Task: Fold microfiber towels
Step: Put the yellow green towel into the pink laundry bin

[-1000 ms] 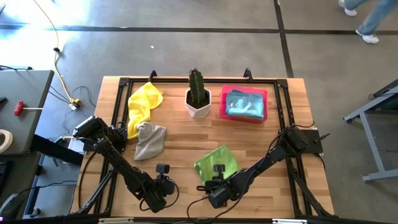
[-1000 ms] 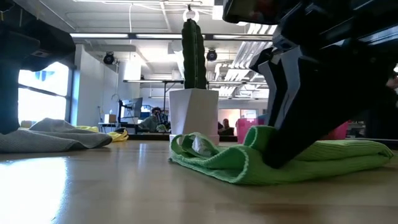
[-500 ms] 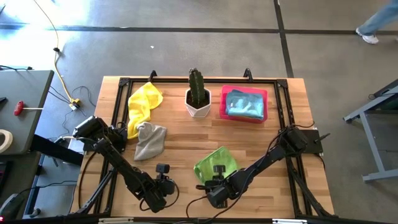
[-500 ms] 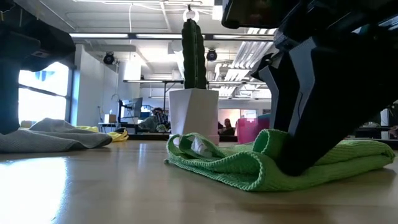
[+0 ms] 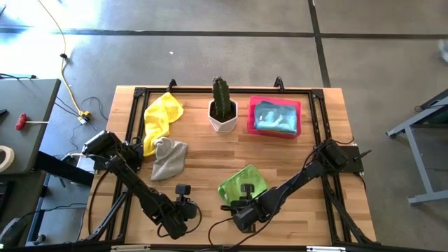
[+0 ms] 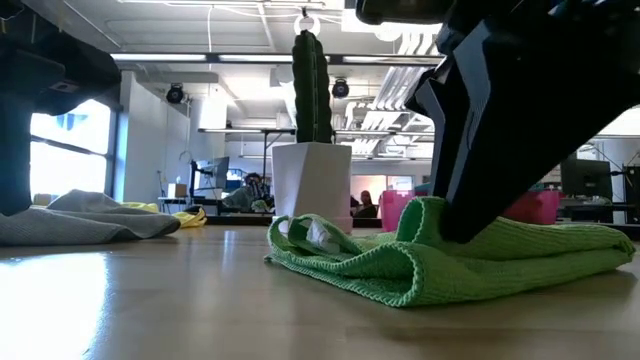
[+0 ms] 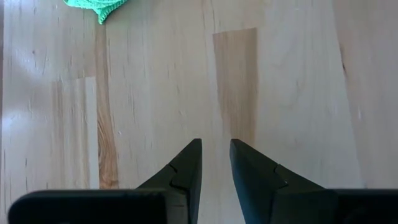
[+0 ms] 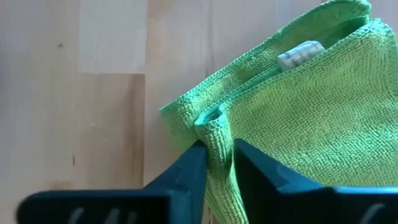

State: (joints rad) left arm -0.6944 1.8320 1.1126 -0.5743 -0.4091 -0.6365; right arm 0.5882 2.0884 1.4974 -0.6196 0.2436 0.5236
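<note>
Lime green towel [image 5: 243, 183] of looped, knitted-looking microfiber, lying rumpled near the front edge of the tabletop [image 5: 203, 157], a little right of the middle; stitched hem along its border, one edge rolled into a soft ridge, a small white label [image 8: 299, 53] tucked between layers, its print too small to read. Right pincer [image 8: 216, 163] at the towel's front edge, narrow, pinching a raised fold of the green hem between dark, hard, wedge-shaped fingers. Left pincer [image 7: 215, 163] over bare wood near the front edge, left of the green towel, fingers a narrow gap apart, holding nothing. Grey towel [image 5: 169, 158], soft and crumpled into a lump, toward the left edge; yellow towel [image 5: 162, 117] bunched and draped behind it, near the back left corner, the two just touching. Light blue towel [image 5: 274, 117] folded loosely inside a rigid pink rectangular tray [image 5: 250, 117] at the back edge, right of the middle. Ribbed green cactus [image 5: 222, 99] upright in a faceted white pot [image 5: 222, 122] at the back edge, just beside the tray. Tabletop of pale, varnished wooden planks with darker strips, framed in black bars.
</note>
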